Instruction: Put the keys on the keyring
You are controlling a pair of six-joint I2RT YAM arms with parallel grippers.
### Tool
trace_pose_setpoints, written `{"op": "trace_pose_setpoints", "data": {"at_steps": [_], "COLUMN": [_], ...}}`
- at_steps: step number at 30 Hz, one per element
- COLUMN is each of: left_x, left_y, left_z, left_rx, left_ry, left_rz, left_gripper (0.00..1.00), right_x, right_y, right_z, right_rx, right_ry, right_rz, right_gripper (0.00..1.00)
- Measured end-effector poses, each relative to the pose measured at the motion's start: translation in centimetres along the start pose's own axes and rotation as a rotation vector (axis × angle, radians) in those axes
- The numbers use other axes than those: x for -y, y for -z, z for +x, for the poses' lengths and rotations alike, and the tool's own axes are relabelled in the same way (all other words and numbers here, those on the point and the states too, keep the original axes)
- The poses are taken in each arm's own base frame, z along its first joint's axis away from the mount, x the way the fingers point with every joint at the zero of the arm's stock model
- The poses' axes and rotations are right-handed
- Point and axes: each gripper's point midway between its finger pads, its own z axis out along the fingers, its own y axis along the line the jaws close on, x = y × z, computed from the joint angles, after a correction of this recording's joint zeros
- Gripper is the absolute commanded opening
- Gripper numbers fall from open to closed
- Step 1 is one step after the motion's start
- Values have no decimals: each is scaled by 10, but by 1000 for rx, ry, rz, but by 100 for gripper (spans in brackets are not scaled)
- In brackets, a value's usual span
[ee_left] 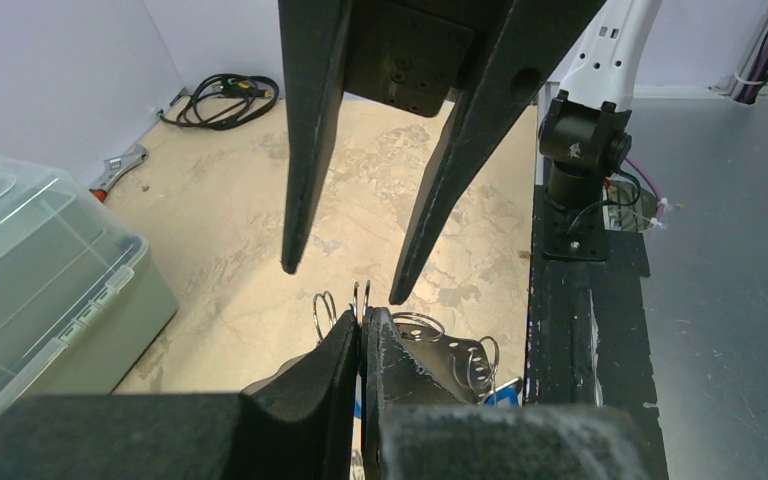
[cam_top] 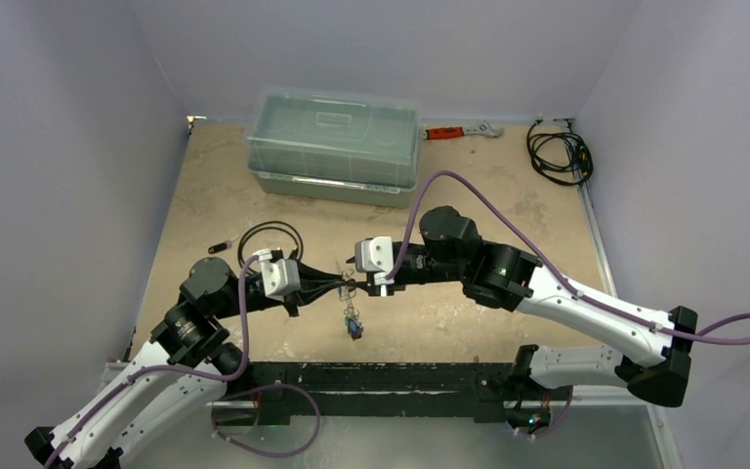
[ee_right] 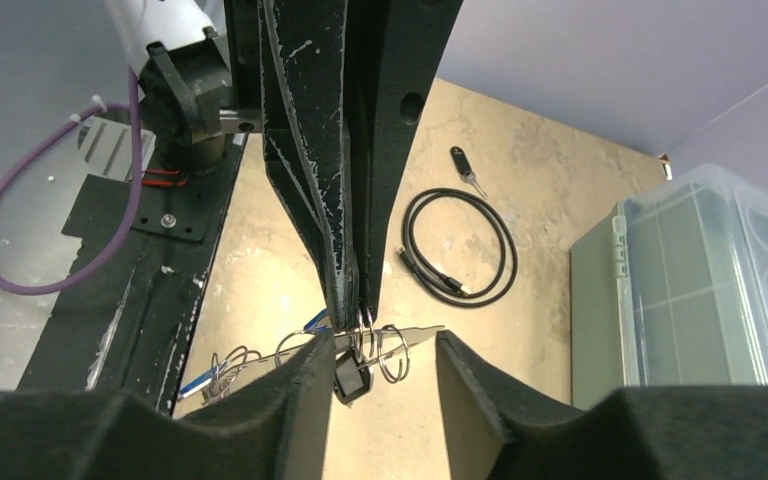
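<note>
Over the sandy desk (cam_top: 215, 186), in front of the clear lidded box (cam_top: 334, 147), the two arms meet tip to tip. The right gripper (ee_left: 344, 283) stands wide, its two fingers spread to either side of the meeting point and touching nothing that I can see. The left gripper (ee_right: 353, 300) is pinched tight on a thin wire ring (ee_left: 361, 296), held edge-up between its pads. From there the keys (cam_top: 354, 327) hang in a loose bunch clear of the desk, a blue tag showing among further wire loops. A wide flat keyring I cannot pick out in any view.

By my judgement the bunch is light, but it is hard, smooth metal that will swing and twist at any nudge. The ring is stiff yet springy and could pivot or slip between flat pads. The better hold for the free gripper looks to be a key's flat head or a ring taken across its plane, close to the pinch, not the dangling plastic tag
</note>
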Motion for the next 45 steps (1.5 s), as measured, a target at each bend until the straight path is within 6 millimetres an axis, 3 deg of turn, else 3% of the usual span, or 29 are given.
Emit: {"op": "trace_pose_setpoints", "data": {"at_steps": [3, 10, 23, 26, 30, 32, 37, 41, 45], "left_x": [0, 0, -2, -2, -1, -2, -8, -11, -12], "left_y": [0, -1, -2, -2, -2, -1, 9, 16, 15], "left_z": [1, 1, 3, 3, 3, 0, -17, -33, -33], "left_rx": [-2, -3, -13, -13, -10, 0, 55, 113, 115], "left_ry": [1, 1, 2, 2, -1, -7, -45, -81, -83], "left_rz": [3, 3, 0, 1, 7, -2, -71, -107, -112], "left_gripper": [0, 0, 0, 0, 44, 53, 56, 52, 51], "right_x": [-3, -7, -11, -11, -6, -2, 4, 15, 24], "right_y": [-2, -5, -6, -6, -8, -11, -6, -2, 6], "right_z": [5, 9, 11, 11, 12, 15, 27, 18, 5], "right_rx": [-17, -27, -30, -30, -15, -4, -11, 18, 66], "right_ry": [-5, -12, -17, -20, -13, -9, -15, -9, -3], "right_rz": [-13, -39, -62, -61, -32, 2, 88, 148, 201], "right_gripper": [34, 30, 0, 0, 0, 0, 0, 0, 0]}}
